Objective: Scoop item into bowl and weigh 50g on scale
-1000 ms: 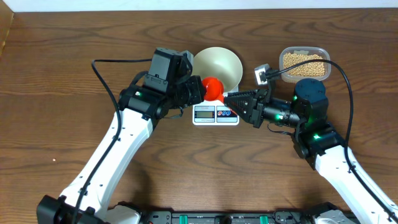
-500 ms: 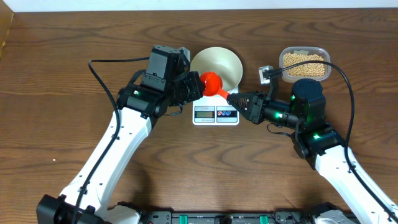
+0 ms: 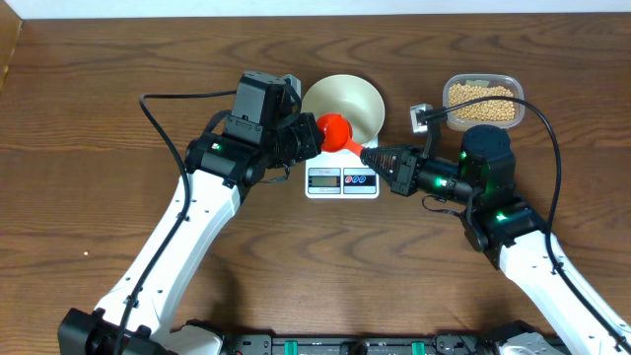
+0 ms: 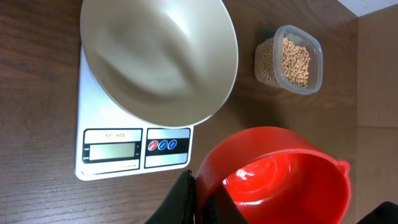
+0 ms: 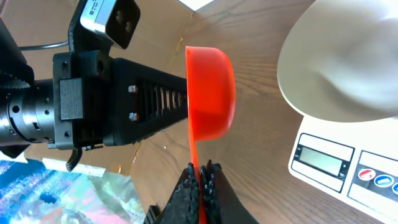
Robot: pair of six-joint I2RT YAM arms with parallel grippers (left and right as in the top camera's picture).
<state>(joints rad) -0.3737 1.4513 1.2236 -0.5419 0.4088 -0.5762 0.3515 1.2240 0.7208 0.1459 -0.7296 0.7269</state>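
- Wooden desk (image 3: 99, 118): empty bowl (image 3: 343, 101) sits on scale (image 3: 342, 181), beans (image 3: 481, 97) far right in tub (image 3: 517, 87).
- My right gripper (image 5: 200, 171) pinches the red scoop (image 5: 211, 93) by its handle; my left gripper (image 3: 306, 145) grips it too.
- I'd free left first, then swing right.

Two arms are seen, the left arm (image 3: 187, 237) and the right arm (image 3: 537, 261). One bowl (image 3: 343, 106), one scale (image 3: 341, 181), one red scoop (image 3: 335, 132) and one clear tub (image 3: 482, 81) are counted; the beans (image 3: 481, 102) are too many to be numbered. On the scale, one display (image 4: 109, 150), one red button (image 4: 153, 145) and two blue buttons (image 4: 168, 145) are found.
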